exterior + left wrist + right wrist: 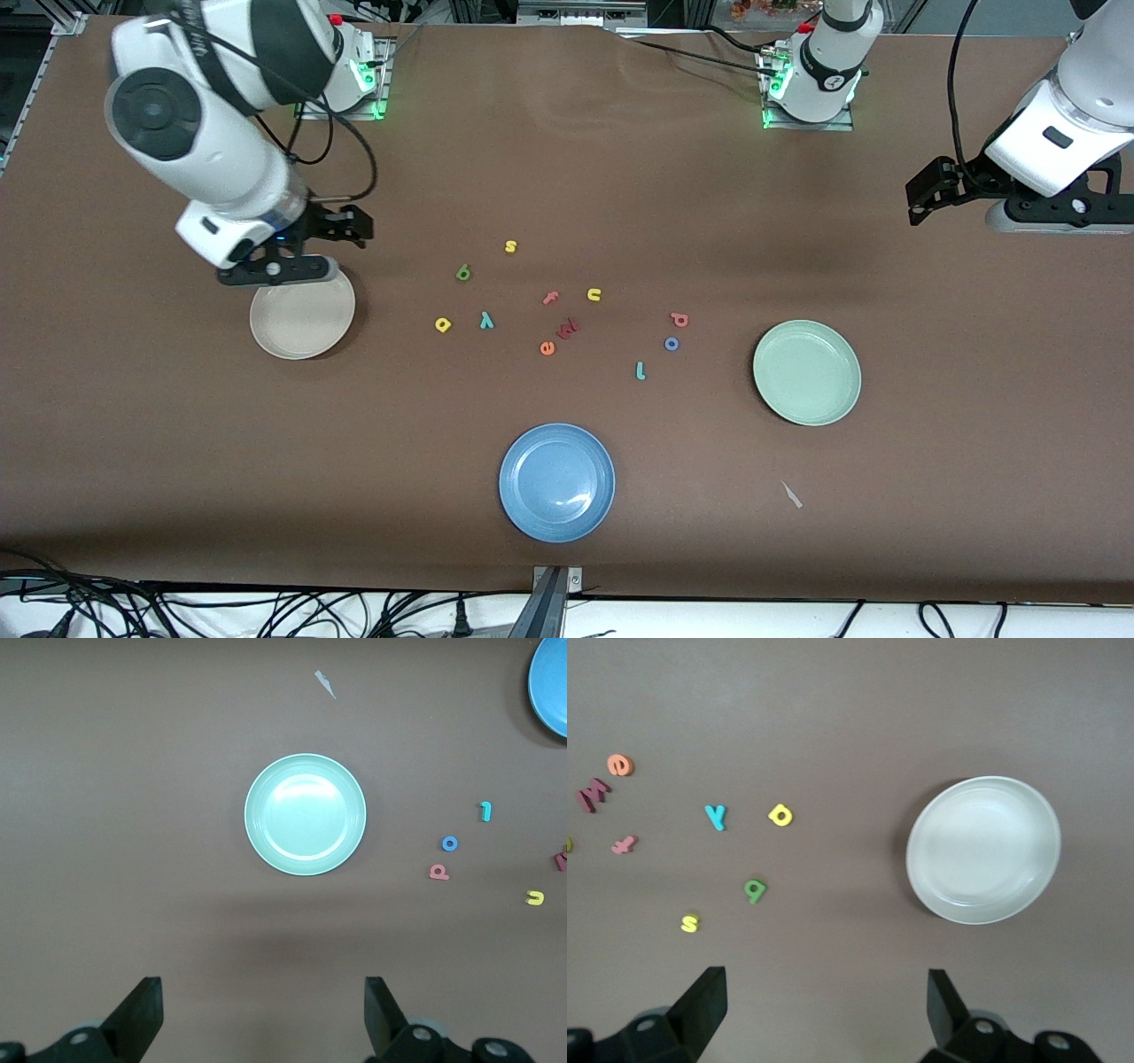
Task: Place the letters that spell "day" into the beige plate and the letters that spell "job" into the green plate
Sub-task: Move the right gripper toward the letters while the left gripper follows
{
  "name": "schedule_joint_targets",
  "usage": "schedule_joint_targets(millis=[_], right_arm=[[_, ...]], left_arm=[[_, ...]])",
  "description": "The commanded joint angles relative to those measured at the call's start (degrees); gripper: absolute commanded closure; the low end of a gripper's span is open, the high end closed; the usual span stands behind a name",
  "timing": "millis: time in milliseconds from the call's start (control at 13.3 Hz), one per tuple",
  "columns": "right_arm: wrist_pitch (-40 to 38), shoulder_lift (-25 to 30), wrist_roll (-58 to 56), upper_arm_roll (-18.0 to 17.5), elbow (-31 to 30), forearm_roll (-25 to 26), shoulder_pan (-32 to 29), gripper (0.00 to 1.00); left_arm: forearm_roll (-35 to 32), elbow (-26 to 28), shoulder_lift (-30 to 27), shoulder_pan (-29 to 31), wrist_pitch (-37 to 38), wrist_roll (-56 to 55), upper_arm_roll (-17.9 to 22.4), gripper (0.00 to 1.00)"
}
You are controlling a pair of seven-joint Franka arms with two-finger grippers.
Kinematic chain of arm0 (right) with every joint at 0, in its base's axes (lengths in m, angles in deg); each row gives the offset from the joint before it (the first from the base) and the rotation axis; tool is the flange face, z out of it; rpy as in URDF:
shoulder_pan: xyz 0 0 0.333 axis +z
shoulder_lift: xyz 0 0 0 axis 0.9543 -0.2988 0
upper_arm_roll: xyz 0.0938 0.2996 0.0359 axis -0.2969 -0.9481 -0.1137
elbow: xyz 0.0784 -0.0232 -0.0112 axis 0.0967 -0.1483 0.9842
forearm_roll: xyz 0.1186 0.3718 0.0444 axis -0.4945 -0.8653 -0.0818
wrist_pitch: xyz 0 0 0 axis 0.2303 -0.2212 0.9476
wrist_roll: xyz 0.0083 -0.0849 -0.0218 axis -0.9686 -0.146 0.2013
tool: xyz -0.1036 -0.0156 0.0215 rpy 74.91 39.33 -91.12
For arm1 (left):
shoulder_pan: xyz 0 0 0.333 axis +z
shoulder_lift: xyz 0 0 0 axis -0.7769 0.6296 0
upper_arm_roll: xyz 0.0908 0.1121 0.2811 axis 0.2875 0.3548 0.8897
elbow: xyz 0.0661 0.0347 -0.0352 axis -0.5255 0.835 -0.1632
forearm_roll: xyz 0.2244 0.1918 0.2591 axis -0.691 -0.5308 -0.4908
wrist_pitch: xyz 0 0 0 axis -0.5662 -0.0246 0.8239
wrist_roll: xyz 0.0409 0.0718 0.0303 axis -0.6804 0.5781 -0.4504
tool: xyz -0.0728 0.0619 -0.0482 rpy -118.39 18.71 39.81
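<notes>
Letters of "day": tiny foam pieces lying flat on the brown table; the dark green d, the yellow a at its 7 o'clock, the teal y just beside the a.
Letters of "job": the red b, the blue ring o close at its 6 o'clock, the teal hook j at 7 o'clock from the o.
Beige plate: round, shallow, plain cream, at 9 o'clock from the "day" letters, nothing in it.
Green plate: round, pale mint, at 3 o'clock from the "job" letters, nothing in it.
Right gripper: over the beige plate's 12 o'clock rim, fingers spread wide, holding nothing.
Left gripper: up above bare table at the green plate's 1 o'clock, fingers wide apart, holding nothing.
Other letters: yellow s, yellow u, pink f, orange e.
Blue plate: nearest the front camera.
</notes>
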Motion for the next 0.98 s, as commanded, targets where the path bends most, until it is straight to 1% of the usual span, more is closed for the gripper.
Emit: schedule_joint_targets(millis=[0, 151, 301, 452, 527, 678, 829, 904], right_arm=[[4.6, -0.4, 7.7, 0.4, -3.2, -0.7, 3.2, 0.00], [9.2, -0.5, 11.9, 0.4, -6.6, -0.7, 4.9, 0.00], [13.6, -1.3, 16.5, 0.4, -10.3, -0.7, 6.5, 0.00], [17.1, -2.7, 22.2, 0.4, -12.4, -0.6, 8.0, 0.00], [18.1, -3.7, 24.0, 0.4, -12.8, -0.7, 8.8, 0.00], [21.2, -6.3, 26.9, 0.3, -14.1, -0.7, 9.5, 0.00], [27.9, -7.1, 30.1, -0.3, -18.1, -0.7, 10.2, 0.00], [31.3, -7.1, 31.9, -1.1, -20.6, -0.7, 10.2, 0.00]], left_arm=[[-1.1, -1.6, 0.6, -0.2, 0.7, 0.7, -0.3, 0.00], [-1.1, -1.6, 0.6, 0.0, 0.7, 0.7, -2.0, 0.00], [-0.9, -1.5, 0.9, -0.1, 0.7, 0.5, -2.1, 0.00], [-0.2, -1.5, 3.4, -0.5, 0.7, 1.2, -2.5, 0.00], [-0.3, -1.6, 5.1, -2.0, 0.7, 1.2, -3.1, 0.00], [0.7, -1.4, 7.1, -2.4, 0.9, 1.2, -3.6, 0.00], [0.8, -1.5, 10.9, -2.8, 0.6, 1.2, -5.7, 0.00], [0.7, -1.6, 14.0, -3.5, 0.1, 0.5, -7.0, 0.00]])
